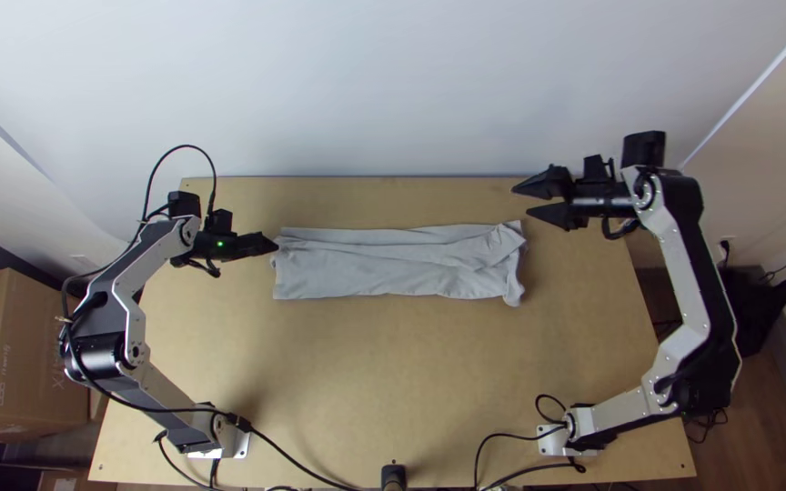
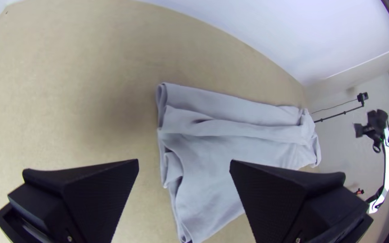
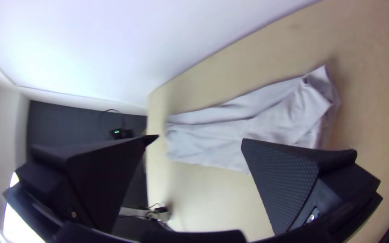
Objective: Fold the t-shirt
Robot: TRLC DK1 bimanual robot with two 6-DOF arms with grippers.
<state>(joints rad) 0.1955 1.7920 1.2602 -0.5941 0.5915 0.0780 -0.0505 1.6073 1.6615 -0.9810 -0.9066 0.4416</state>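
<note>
In the top view, the grey t-shirt (image 1: 357, 275) lies on the wooden tabletop (image 1: 347, 391) as a long, narrow folded strip. It goes from side to side, in the part that is nearer to the white wall (image 1: 393, 100). The end toward the right arm is more wrinkled. The left tool (image 1: 275, 245) is at the other end, near the cloth; whether it touches, one cannot tell here. The right tool (image 1: 520, 201) is beyond the wrinkled end, on the wall side, and its two fingers stand apart. A cardboard box (image 1: 29, 350) is beside the tabletop.

In the left wrist view, the left tool (image 2: 184, 160) is open wide. Several layers of the t-shirt are seen at the near end, with small loose folds.

In the right wrist view, the right tool (image 3: 200, 137) is also open, and the wrinkled end shows a raised, crumpled corner.
</note>
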